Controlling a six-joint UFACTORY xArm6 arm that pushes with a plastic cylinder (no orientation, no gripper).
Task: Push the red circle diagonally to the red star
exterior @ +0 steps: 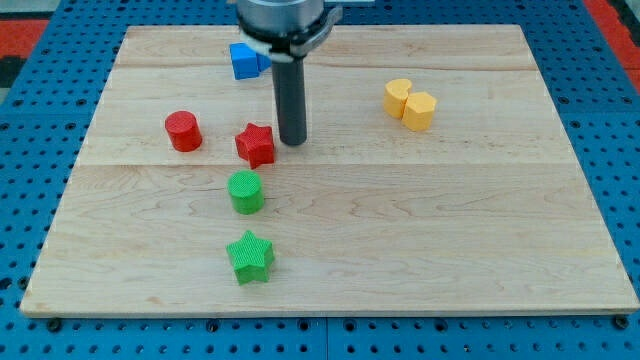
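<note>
The red circle [183, 131] stands on the wooden board [420, 230] at the view's left. The red star [256, 145] lies a short way to its right and slightly lower, with a gap between them. My tip [292, 142] rests on the board just right of the red star, close to it; I cannot tell if it touches. The tip is well to the right of the red circle.
A green circle [245, 192] sits just below the red star, a green star [250, 257] below that. A blue block [244, 60] is at the top, partly behind the arm. Two yellow blocks [410, 103] touch at the upper right.
</note>
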